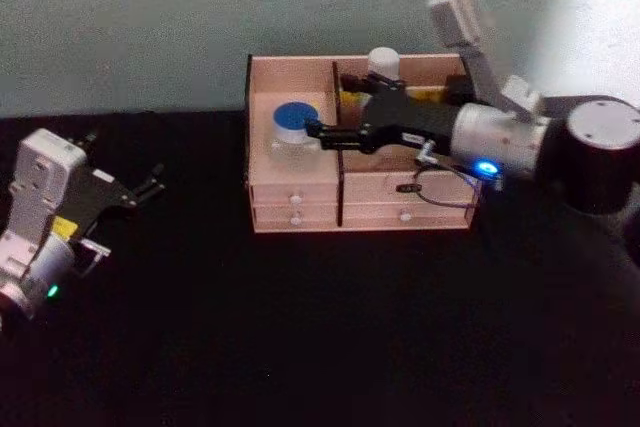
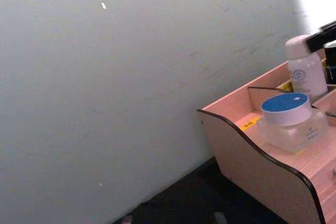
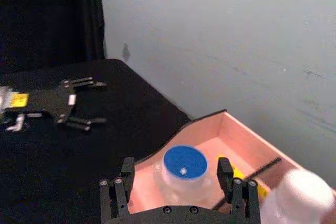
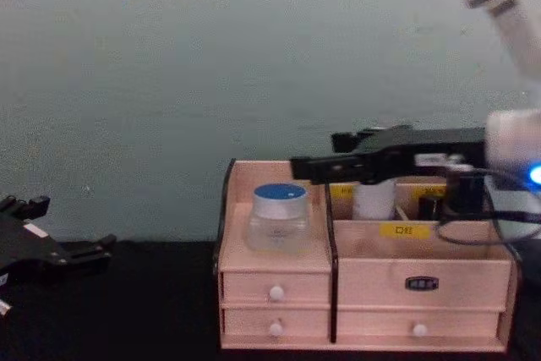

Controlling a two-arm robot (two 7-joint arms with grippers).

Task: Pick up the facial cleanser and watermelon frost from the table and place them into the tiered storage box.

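Right gripper (image 3: 176,165), wide apart, by watermelon frost (image 4: 278,213) — upright, lid up

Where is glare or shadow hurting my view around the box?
Head view: wall blown white at the upper right corner, tiered storage box evenly lit. Left wrist view: same white patch near the facial cleanser. Right wrist view: watermelon frost well lit between the open jaws of the right gripper; parked left gripper dark against the black table.
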